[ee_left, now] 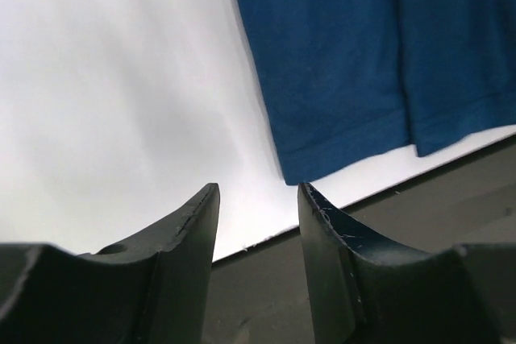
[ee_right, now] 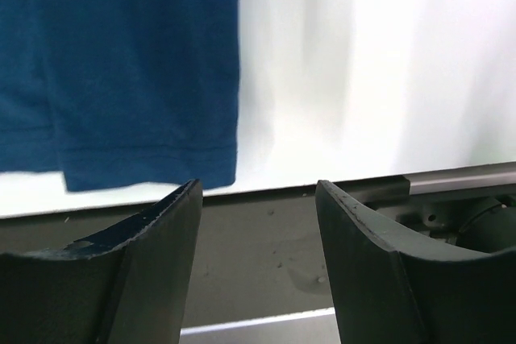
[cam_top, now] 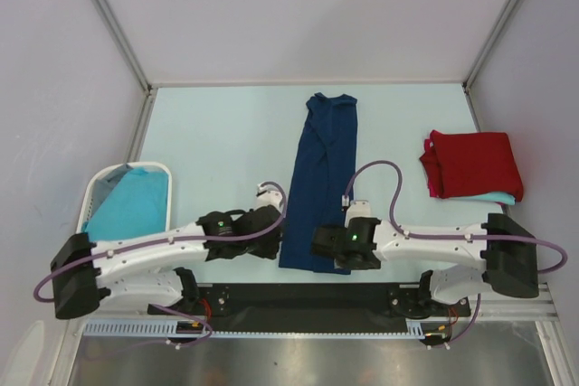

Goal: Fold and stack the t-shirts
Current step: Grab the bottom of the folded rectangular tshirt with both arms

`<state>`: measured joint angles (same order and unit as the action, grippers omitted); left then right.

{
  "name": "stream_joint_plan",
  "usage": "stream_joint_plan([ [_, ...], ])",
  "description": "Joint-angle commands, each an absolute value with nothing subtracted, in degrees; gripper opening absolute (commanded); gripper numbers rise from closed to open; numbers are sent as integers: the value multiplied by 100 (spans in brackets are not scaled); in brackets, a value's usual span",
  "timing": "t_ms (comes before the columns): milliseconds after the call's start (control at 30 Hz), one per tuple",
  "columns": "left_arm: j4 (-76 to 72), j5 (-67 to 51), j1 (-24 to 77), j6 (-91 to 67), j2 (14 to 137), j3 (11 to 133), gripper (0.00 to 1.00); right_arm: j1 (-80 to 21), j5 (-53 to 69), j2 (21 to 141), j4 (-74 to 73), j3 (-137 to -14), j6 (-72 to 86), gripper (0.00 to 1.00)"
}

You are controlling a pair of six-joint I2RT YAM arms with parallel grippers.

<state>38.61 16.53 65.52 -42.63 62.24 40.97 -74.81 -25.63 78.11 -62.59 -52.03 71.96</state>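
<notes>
Closest to the left wrist lens, the left gripper holds its dark fingers apart with nothing between them. Just beyond its right fingertip lies the near left corner of the navy shirt. The right gripper is likewise spread and empty, and the shirt's near right corner lies just past its left fingertip. These wrist views show the stitched hem, a lengthwise overlap edge in the cloth, and how narrowly the hem stops short of the dark rail along the table's near edge. Only the top view shows the whole shirt: a long narrow strip on the table, collar at the far end and hem toward the arm bases. There the left gripper sits at the shirt's near left edge, and the right gripper sits over its near right corner. That view alone also takes in the red shirt, folded well to the right of the navy one. It lies on an aqua shirt that peeks out at its near edge. Well to the left, a white basket holds a turquoise shirt.
</notes>
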Motion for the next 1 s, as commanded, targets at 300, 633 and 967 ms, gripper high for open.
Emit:
stream_joint_plan([
  [300, 2997, 1380, 6574, -3990, 7734, 4597, 47, -7374, -2690, 8622, -5608, -5326, 7040, 61],
  [633, 2865, 1231, 6574, -3903, 8042, 4597, 47, -7339, -2505, 8929, -5265, -5335, 6882, 61],
  [967, 2698, 1029, 6565, -3911, 8121, 4386, 47, -7295, -2277, 9123, -5001, -5177, 6785, 59],
])
